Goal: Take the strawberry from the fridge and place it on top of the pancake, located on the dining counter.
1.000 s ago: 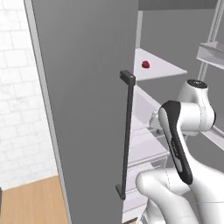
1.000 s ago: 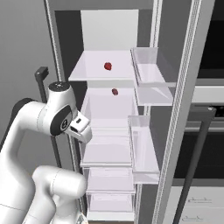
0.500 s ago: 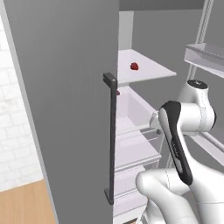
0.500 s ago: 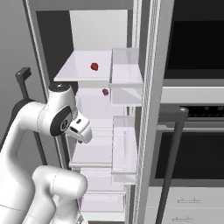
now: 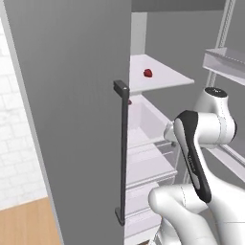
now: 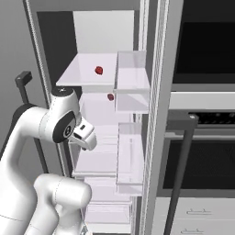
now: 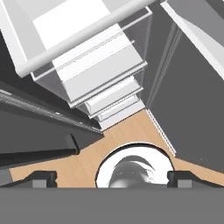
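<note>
The tall flat grey fridge stands open; the small red strawberry lies on a white shelf at eleven o'clock, untouched; the dark fingers gape wide and empty; picking and placing both remain.

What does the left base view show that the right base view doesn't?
The left base view alone shows a white brick wall with wooden floor below it. The right base view alone shows a dark built-in oven beside the fridge and a second red item in full on a lower shelf. Both show the strawberry on its white shelf and the robot's white arm.
</note>
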